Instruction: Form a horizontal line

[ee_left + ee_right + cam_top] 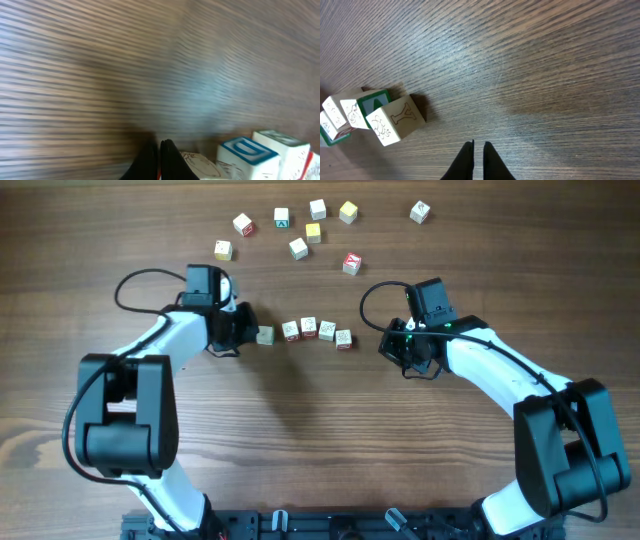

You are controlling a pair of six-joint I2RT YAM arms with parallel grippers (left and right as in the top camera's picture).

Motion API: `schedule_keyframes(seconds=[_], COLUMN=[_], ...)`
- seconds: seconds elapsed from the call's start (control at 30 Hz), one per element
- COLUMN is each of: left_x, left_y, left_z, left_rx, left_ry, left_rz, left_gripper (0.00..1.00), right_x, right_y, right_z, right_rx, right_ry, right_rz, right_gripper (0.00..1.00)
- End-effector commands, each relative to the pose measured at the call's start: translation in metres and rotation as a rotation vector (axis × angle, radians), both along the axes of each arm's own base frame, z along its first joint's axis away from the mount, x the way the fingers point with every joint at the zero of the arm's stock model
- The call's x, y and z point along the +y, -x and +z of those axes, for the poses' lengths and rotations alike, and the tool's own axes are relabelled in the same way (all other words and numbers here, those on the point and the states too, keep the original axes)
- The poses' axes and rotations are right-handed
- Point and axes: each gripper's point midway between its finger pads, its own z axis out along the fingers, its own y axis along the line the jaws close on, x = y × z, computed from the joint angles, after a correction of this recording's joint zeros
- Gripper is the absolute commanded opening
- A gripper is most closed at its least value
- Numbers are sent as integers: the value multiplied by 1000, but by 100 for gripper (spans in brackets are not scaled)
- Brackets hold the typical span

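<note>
Left claw (247, 331) is clenched on nothing, fingers pressed together in my left wrist view. My right claw (392, 345) is pinched to a hairline gap, also empty.

Wood-grain desk (320, 450) under everything. My left arm (165, 340) hooks inward from its base, elbow out, wrist low. My right arm (490, 365) mirrors it.

The row (308, 330) of five cubes lies between my claws, long axis left to right. Both ends sag slightly toward me, so it bows rather than runs straight. It lies to the right of the left claw, whose tips sit just beside the near end cube (265, 335); contact I cannot tell. The right claw stands apart from the far end cube (343, 338).

Judgement: left is nearer, and the ends want nudging away from me.

The loose cubes (298, 248) lie beyond the row, well apart.
</note>
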Motion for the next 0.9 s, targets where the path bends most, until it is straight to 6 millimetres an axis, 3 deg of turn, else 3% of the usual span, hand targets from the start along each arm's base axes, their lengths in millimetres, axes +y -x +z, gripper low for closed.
schedule_keyframes(seconds=[0.0,0.23,0.87], left_x=[-11,-25,-27], left_y=[33,38,37], left_z=[-38,-38,-38], left_rx=[131,135,163], left_ry=[-29,-30,2], left_rz=[-42,-71,8], left_gripper=[9,9,8], right_x=[-2,-2,-3], right_y=[-1,-1,-1], right_z=[-4,-4,-4], right_rx=[2,5,6], right_ry=[19,16,21], right_rz=[-9,-18,-34], right_gripper=[11,13,18])
